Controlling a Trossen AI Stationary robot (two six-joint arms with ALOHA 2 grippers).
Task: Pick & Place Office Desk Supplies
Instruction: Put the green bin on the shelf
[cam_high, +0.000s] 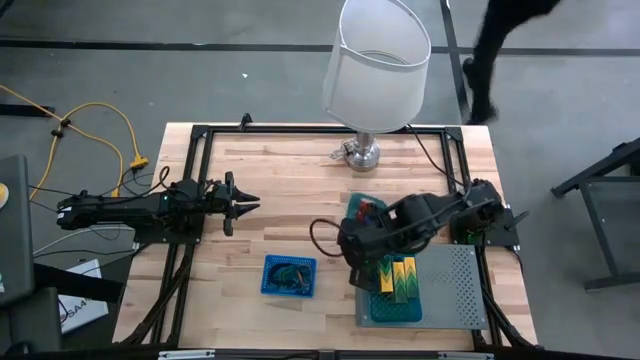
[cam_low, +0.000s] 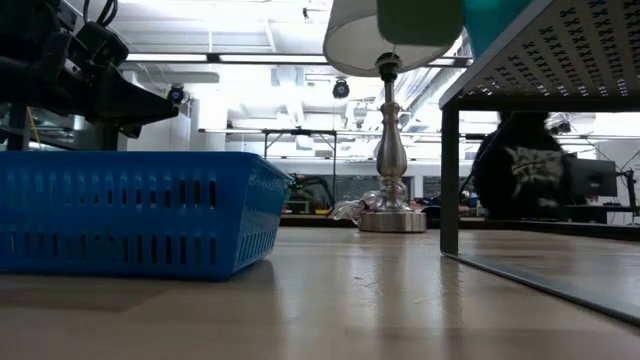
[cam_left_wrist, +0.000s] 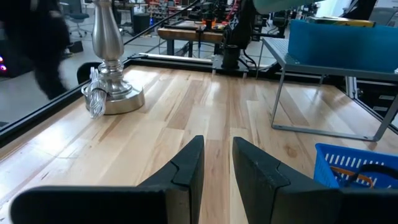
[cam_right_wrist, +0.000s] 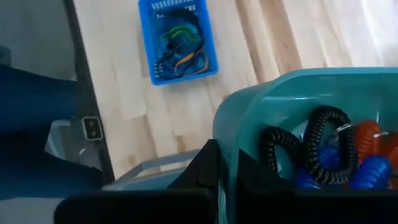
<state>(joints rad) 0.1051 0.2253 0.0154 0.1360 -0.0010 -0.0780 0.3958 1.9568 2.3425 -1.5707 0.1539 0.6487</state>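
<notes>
The right gripper (cam_right_wrist: 219, 163) hangs over the grey perforated box (cam_high: 455, 290) at the table's (cam_high: 300, 180) front right corner, fingers closed on the rim of a teal tub (cam_right_wrist: 249, 109), probably so the tub can be carried or tipped whole. The right wrist view shows inside it: coiled loops (cam_right_wrist: 323, 152) in black, blue and red. The blue basket (cam_high: 289, 275) near the front edge already holds some loops. The high view shows yellow-and-green blocks (cam_high: 397, 275) on the box. The left gripper (cam_left_wrist: 217, 168) waits by the left edge, fingers slightly apart, empty
</notes>
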